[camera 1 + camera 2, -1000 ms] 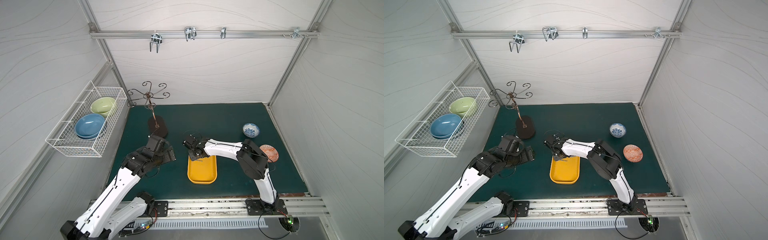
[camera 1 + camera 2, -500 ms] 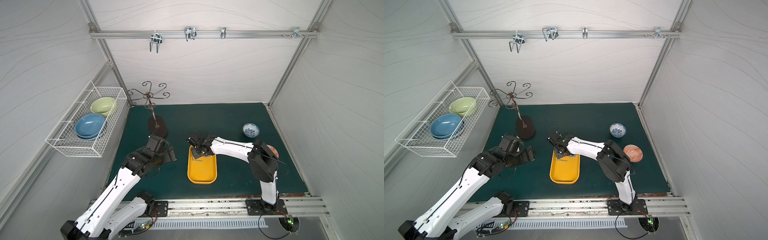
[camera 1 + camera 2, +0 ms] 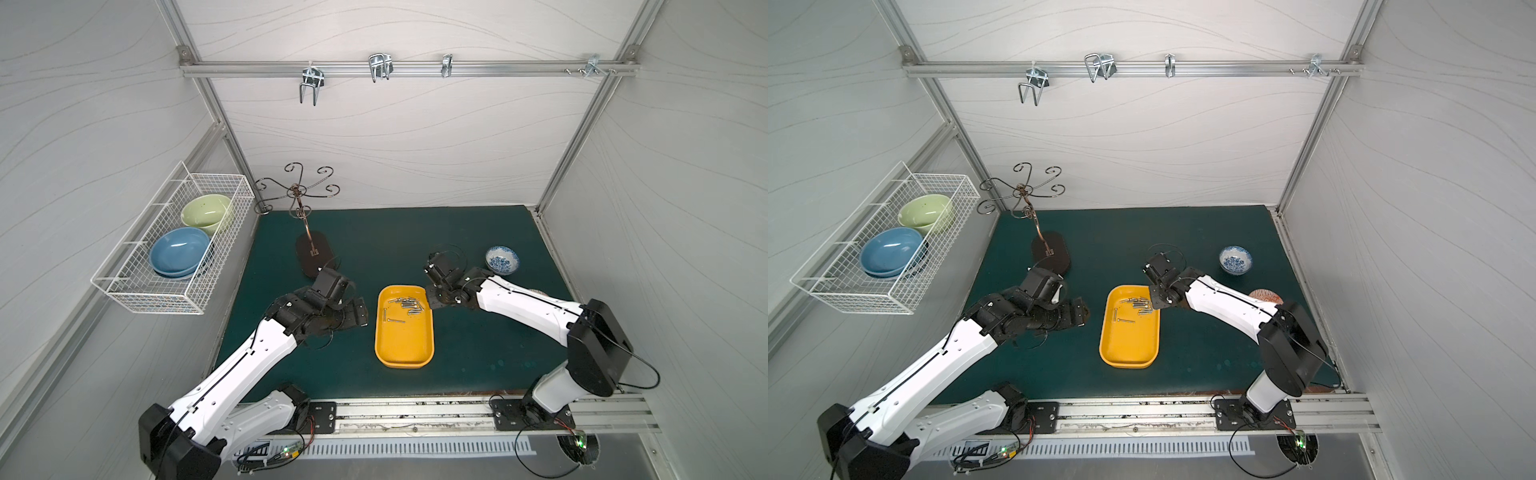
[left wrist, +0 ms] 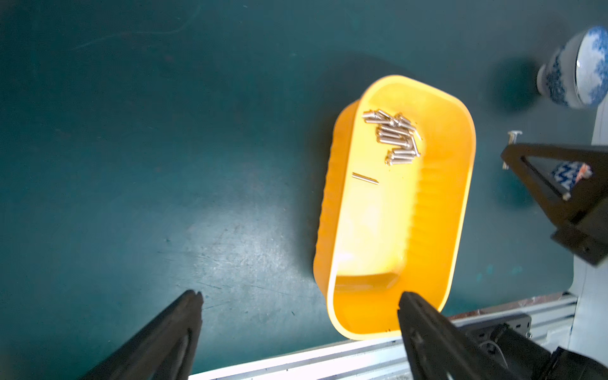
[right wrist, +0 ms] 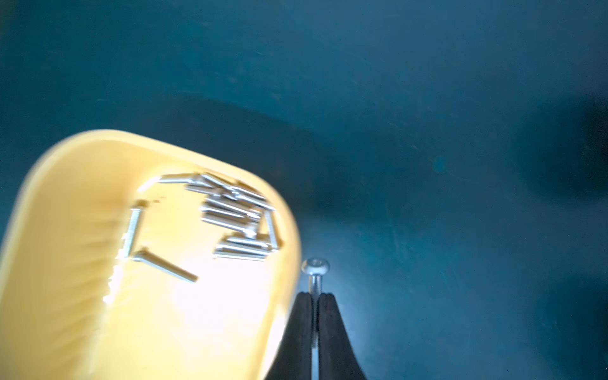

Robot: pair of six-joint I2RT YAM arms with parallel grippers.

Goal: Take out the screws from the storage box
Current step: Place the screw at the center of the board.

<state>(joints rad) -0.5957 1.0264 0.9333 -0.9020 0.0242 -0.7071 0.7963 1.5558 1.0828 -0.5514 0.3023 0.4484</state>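
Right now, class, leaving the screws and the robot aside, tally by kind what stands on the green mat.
Yellow tray: 1
Patterned bowls: 2, the blue-and-white bowl and the red bowl, partly hidden
Hook stand: 1
Total: 4

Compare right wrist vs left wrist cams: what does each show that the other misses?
Right wrist only: a loose screw by the wall of the yellow tray. Left wrist only: the open left claw, the blue-and-white bowl, the metal rail. Both: the tray, the screw pile, the right claw pinching the held screw, the green mat.
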